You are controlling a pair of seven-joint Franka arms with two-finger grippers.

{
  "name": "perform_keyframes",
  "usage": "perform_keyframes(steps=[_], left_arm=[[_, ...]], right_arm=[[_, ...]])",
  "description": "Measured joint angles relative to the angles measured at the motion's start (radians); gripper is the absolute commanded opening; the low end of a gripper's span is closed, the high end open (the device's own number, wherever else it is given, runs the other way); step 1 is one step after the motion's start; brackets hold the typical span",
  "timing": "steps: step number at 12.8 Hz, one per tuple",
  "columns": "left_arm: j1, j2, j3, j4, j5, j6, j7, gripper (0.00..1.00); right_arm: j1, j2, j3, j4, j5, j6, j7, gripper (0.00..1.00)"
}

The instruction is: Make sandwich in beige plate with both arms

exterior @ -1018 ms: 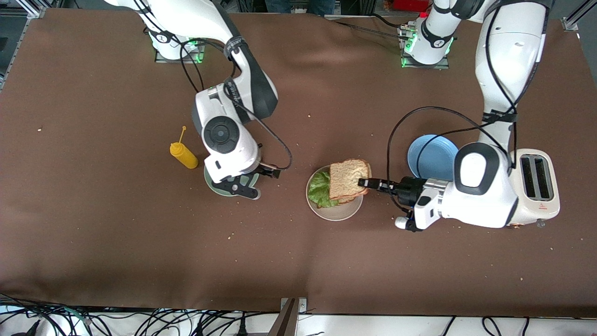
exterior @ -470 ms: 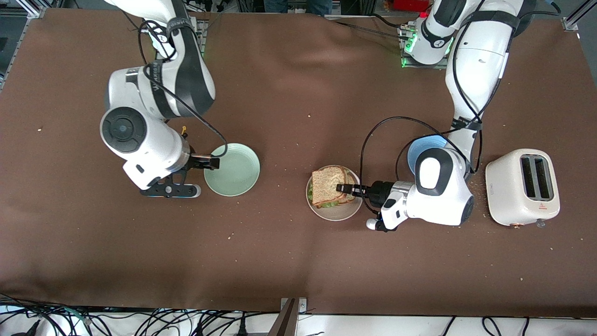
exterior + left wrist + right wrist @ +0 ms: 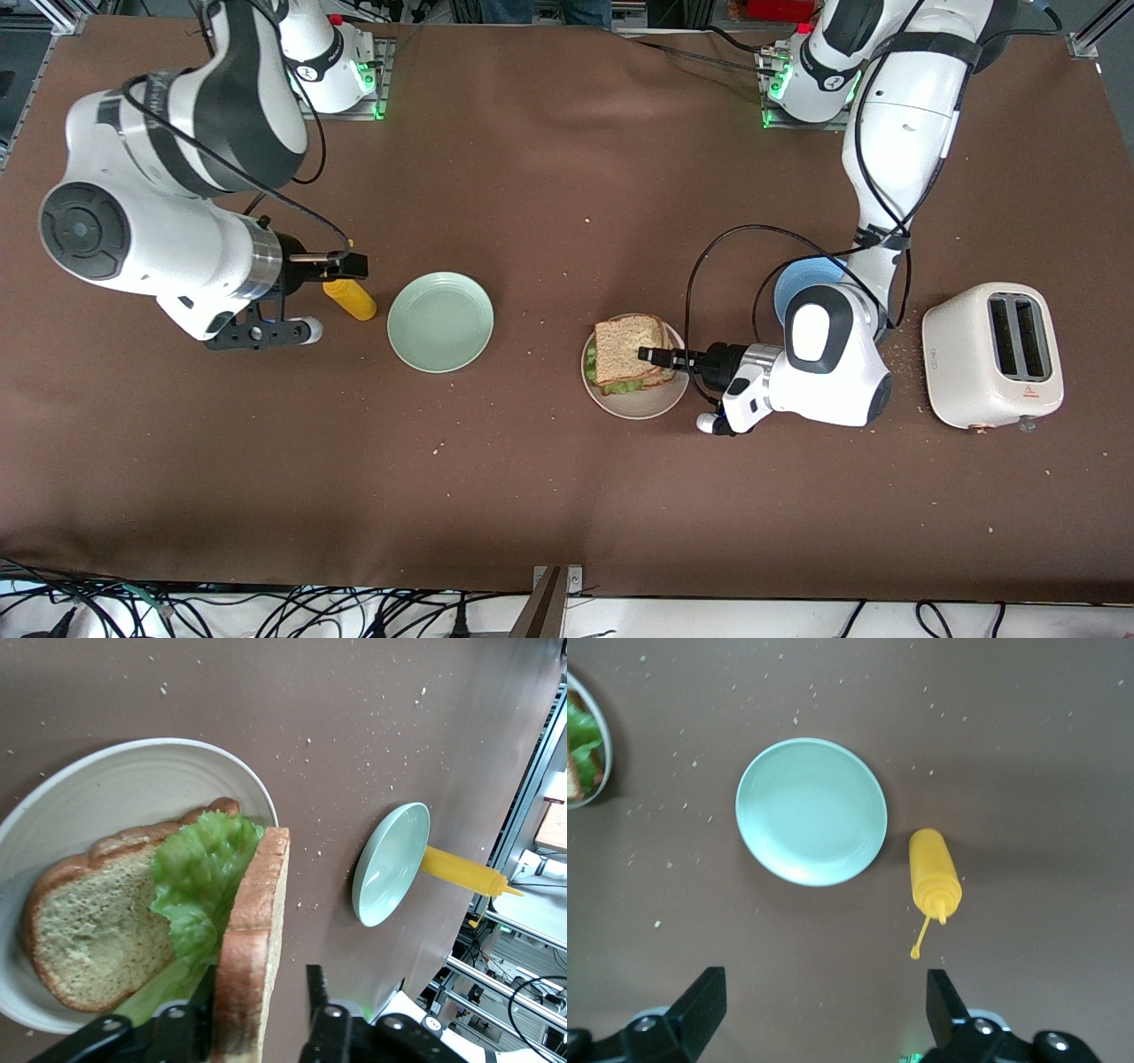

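Basically just easing left tool (image 3: 649, 356) half-open off top slice so sandwich (image 3: 629, 353) settles on beige plate (image 3: 634, 403), probably free now; right tool (image 3: 824, 997) wide open, empty, drawing back over desk (image 3: 567, 496).

A: what do the two glossy white robot arms (image 3: 895, 106) look like up close?
B: rounded white shells with dark grey joints; loose black cables (image 3: 709, 266) strapped along them; green lights glowing at the bases (image 3: 376, 89); black fingers

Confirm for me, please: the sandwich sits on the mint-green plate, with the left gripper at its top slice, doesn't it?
Not quite: the front view shows the sandwich on the beige plate; the mint-green plate holds nothing. The left gripper is at its top slice.
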Motion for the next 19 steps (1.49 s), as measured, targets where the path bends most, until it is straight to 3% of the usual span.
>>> perform_keyframes(steps=[3,5,7,11,15,19], left_arm=[[0.001,0.007,0.013,0.0,0.0,0.032,0.0,1.0],[0.002,0.007,0.044,0.0,0.0,0.034,0.0,1.0],[0.005,0.007,0.093,0.004,0.042,0.037,0.003,1.0],[0.081,-0.015,0.158,0.018,0.175,0.039,0.004,1.0],[0.166,-0.12,0.165,0.033,0.447,-0.011,0.003,1.0],[0.198,-0.227,0.172,0.034,0.688,-0.118,0.003,1.0]], right_arm=[[-0.241,-0.131,0.286,-0.076,-0.169,-0.025,-0.003,1.0],[-0.363,-0.205,0.413,-0.145,-0.266,-0.025,-0.002,1.0],[-0.429,-0.271,0.443,-0.21,-0.331,0.003,-0.002,1.0],[-0.597,-0.387,0.457,-0.332,-0.338,0.18,-0.135,1.0],[-0.6,-0.431,0.471,-0.348,-0.364,0.271,-0.17,1.0],[-0.582,-0.489,0.467,-0.453,-0.364,0.274,-0.152,1.0]])
